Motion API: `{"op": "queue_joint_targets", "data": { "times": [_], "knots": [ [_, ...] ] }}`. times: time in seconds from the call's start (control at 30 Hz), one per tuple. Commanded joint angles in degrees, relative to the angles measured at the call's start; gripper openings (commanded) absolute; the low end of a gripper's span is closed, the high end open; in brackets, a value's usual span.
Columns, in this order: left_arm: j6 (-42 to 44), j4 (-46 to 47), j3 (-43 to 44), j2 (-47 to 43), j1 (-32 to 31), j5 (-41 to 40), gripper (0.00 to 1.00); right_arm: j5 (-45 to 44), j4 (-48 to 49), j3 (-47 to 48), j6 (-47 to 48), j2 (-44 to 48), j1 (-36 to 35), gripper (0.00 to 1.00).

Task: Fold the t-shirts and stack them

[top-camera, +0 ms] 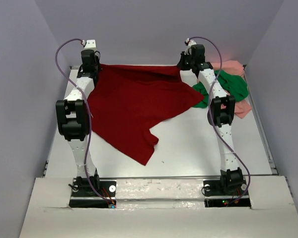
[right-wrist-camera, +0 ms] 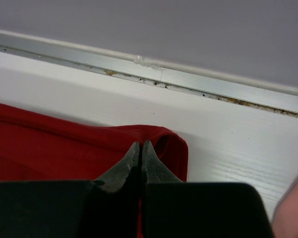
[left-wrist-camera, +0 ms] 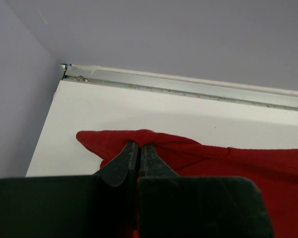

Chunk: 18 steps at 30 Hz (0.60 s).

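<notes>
While both arms stretch out to the far edge of the table [top-camera: 188, 148], each claw pinches a far corner of the dark red t-shirt [top-camera: 134, 106]. The left claw [left-wrist-camera: 139, 146] has its two dark fingers pressed together on a fold of red cloth, which bunches up just ahead of the tips. A small rounded flap of the shirt sticks out to the left of it over the white tabletop. The right claw [right-wrist-camera: 141, 145] is clamped just as tight on the shirt's edge, where the cloth curls over into a rounded corner just right of the fingertips.

Between the two claws the shirt's far edge runs fairly straight along the back of the table, near the metal rail [right-wrist-camera: 198, 82] at the foot of the lilac wall [top-camera: 154, 29]. From there the red shirt spreads toward the arm bases, wide at the back and narrowing to a ragged point on the table left of centre, nearer the left arm. It is creased rather than flat. One tip points off to the right and reaches the left edge of the bright green t-shirt [top-camera: 234, 84].

That green one lies crumpled in the far right corner, partly behind the right arm. The pale pink t-shirt [top-camera: 232, 65] lies in the same heap, showing beyond the green at the back and again at its near right side. The red cloth is lifted off the table at the claws.
</notes>
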<state>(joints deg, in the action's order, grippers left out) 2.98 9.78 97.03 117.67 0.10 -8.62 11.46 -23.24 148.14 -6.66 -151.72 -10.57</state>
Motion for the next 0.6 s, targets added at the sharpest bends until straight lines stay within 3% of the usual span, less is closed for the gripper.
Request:
{"op": "queue_joint_targets", "data": {
  "times": [0.0, 0.23, 0.57],
  "knots": [
    [0.6, 8.1, -2.9, -7.3, 0.2, -5.6, 0.0, 1.6, 6.4, 2.9, 0.1, 5.7, 1.1, 0.0],
    [0.7, 10.4, -10.6, -12.9, -3.0, -8.4, 0.0, 1.8, 9.0, 4.9, 2.3, 8.2, 1.1, 0.0],
    [-0.7, 8.8, -22.1, -18.3, -6.5, -10.2, 0.0, 2.2, 9.4, -7.1, 4.9, 12.9, 1.1, 0.0]
  ]
}}
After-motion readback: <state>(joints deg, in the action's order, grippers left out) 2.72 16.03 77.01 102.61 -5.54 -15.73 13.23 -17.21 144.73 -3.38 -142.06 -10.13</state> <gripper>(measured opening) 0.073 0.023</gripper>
